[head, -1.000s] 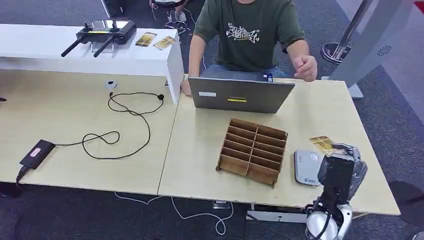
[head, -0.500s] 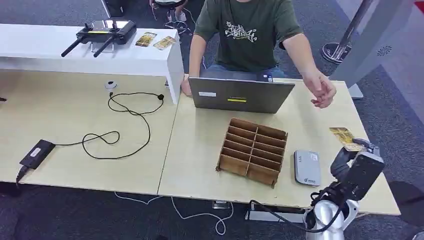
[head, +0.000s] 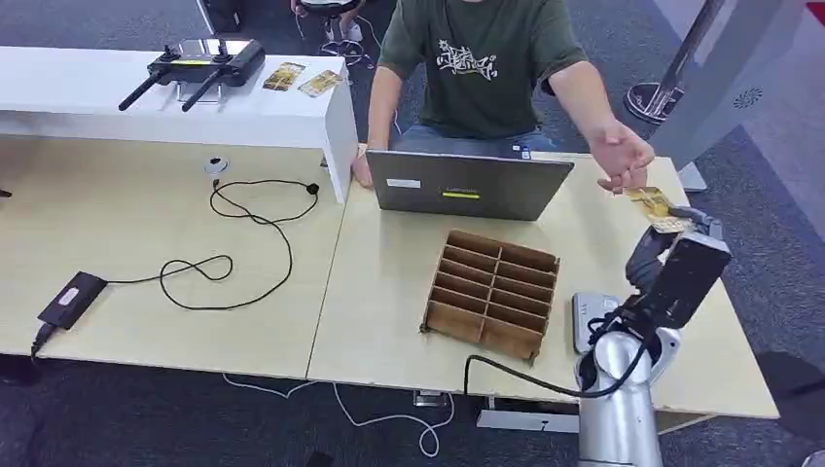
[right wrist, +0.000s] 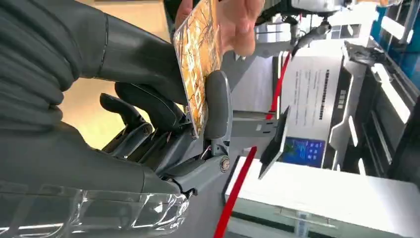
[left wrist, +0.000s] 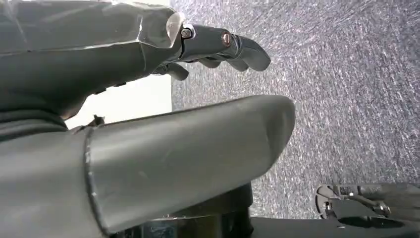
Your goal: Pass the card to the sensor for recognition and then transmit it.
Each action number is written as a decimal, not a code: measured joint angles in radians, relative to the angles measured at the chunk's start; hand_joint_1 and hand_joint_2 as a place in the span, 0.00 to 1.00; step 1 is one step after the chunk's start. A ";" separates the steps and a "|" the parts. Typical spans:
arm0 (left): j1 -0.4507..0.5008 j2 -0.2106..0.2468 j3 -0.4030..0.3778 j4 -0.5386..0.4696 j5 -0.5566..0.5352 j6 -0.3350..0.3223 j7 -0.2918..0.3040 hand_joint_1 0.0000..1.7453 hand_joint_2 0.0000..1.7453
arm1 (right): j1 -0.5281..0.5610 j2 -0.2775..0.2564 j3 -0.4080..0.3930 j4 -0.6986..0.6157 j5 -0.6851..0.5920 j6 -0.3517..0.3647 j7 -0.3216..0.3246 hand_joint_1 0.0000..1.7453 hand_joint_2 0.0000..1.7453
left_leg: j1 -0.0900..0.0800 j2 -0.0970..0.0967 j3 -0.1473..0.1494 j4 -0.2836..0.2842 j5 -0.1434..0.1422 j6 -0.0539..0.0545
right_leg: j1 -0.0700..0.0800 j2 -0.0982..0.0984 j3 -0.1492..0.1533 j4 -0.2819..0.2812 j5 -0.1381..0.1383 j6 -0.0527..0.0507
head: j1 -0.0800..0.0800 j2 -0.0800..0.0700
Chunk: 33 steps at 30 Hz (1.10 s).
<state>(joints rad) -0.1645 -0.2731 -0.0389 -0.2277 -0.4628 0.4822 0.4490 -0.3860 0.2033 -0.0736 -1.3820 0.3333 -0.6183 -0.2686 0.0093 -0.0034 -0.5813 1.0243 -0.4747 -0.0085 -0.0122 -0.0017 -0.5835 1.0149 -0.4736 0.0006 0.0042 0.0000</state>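
- Surface [head: 389, 292]: your pale desk across the frame's middle.
- Right hand [head: 671, 255], right of frame: pinches the card; left hand [left wrist: 218, 44] holds nothing, fingers loosely extended.
- Card [head: 650, 204], upper right, at the person's hand [head: 623, 156]: judge it thin, stiff, light, slippery; hold by the edge.

Gold patterned card [head: 650, 204] raised, perhaps touching person's fingertips; grey sensor [head: 587, 319] flat on table.

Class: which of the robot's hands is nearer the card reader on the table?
Right. The right hand holds the card above the table, just beyond the card reader; the left hand hangs over carpet.
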 joint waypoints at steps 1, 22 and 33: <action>-0.002 0.000 -0.003 0.000 -0.004 0.000 0.001 0.00 0.00 | -0.022 0.000 0.012 0.019 0.017 -0.004 0.010 1.00 1.00 | 0.000 0.000 0.000 0.000 0.000 0.000 | 0.000 0.000 0.000 0.000 0.000 0.000 | 0.000 0.000; -0.018 -0.006 -0.066 0.000 -0.101 0.000 0.026 0.00 0.00 | -0.416 0.021 0.197 0.454 0.367 0.032 0.251 1.00 1.00 | 0.000 0.000 0.000 0.000 0.001 -0.001 | 0.000 0.000 0.000 0.001 0.000 0.000 | 0.000 0.000; -0.018 -0.006 -0.068 0.000 -0.108 0.000 0.027 0.00 0.00 | -0.547 0.034 0.207 0.642 0.424 0.043 0.287 1.00 1.00 | 0.000 -0.001 0.000 0.000 0.001 -0.001 | 0.000 -0.001 0.000 0.001 0.001 0.000 | 0.000 0.000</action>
<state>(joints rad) -0.1826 -0.2796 -0.1068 -0.2277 -0.5711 0.4822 0.4765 -0.9333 0.2377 0.1335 -0.7400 0.7576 -0.5756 0.0187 0.0095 -0.0039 -0.5814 1.0245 -0.4737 -0.0091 -0.0121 -0.0022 -0.5837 1.0157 -0.4730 0.0005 0.0046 0.0000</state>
